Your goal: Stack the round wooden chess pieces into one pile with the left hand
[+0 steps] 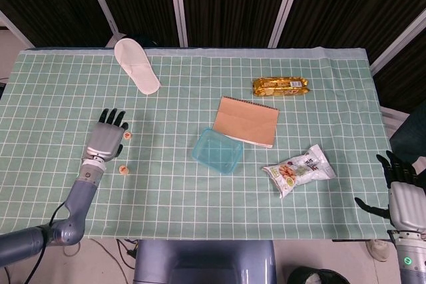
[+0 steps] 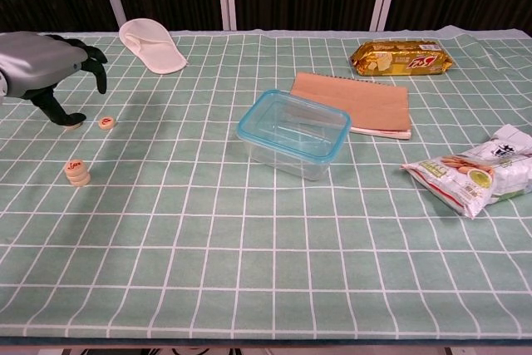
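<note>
A short pile of round wooden chess pieces (image 2: 77,172) stands near the table's left edge, also seen as the pile (image 1: 123,169) in the head view. Two loose pieces lie just beyond it. One loose piece (image 2: 106,122) sits alone on the cloth. My left hand (image 2: 41,68) hovers over the other loose piece (image 2: 71,126) with its thumb tip down on or against it and its other fingers curled above, apart from it. In the head view the left hand (image 1: 106,139) hides that piece, and only the right loose piece (image 1: 129,135) shows. My right hand (image 1: 405,197) hangs off the table's right edge, fingers spread, holding nothing.
A white slipper (image 2: 152,45) lies at the far left. A clear plastic box with a blue rim (image 2: 293,133) stands mid-table, with a brown notebook (image 2: 357,103) behind it. A gold snack pack (image 2: 402,56) lies far right and a white snack bag (image 2: 480,170) at the right edge.
</note>
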Motion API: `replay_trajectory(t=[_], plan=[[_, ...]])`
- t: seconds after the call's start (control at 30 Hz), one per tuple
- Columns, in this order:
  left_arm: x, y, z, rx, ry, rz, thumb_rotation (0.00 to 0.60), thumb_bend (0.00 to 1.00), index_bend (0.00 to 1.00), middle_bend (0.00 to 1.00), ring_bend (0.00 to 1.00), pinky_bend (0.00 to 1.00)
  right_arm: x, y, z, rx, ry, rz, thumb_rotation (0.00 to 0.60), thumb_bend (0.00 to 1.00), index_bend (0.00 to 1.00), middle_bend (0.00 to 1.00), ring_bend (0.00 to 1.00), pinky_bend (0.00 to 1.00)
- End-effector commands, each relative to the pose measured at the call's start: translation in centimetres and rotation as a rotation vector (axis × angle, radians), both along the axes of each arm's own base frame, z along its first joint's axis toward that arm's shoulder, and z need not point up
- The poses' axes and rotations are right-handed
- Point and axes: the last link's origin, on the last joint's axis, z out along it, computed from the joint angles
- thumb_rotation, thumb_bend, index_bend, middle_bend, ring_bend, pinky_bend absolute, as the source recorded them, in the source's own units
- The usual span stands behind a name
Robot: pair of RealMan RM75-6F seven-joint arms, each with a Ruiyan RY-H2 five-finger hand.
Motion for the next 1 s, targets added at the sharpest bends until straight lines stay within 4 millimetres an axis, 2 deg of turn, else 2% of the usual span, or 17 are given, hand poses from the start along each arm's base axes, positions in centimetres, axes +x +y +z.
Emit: replay_trajectory(t=[0.03, 0.53, 1.0], plan=[[-0.1, 0.8, -1.0, -0.017, -0.006, 0.022, 0.6, 0.31, 0.33, 0.08, 0.0, 0.08, 0.0, 0.0, 0.0, 0.001, -0.006, -0.004, 0.6, 0.2, 0.11, 0.0, 0.06, 0.0], [-0.8, 2.8, -3.2, -0.036, -0.014, 0.065, 0.6, 0.31, 0.37, 0.08, 0.0, 0.08, 0.0, 0.0, -0.2, -0.004, -0.012, -0.019, 0.6, 0.2, 0.11, 0.0, 0.06, 0.0], [-2.0, 3.4, -3.4, -0.021, 0.024, 0.076, 0.6, 0.32, 0.4, 0.08, 0.0, 0.08, -0.1, -0.1, -0.2, -0.008, -0.013, -0.033, 0.6, 0.2, 0.11, 0.0, 0.06, 0.0]])
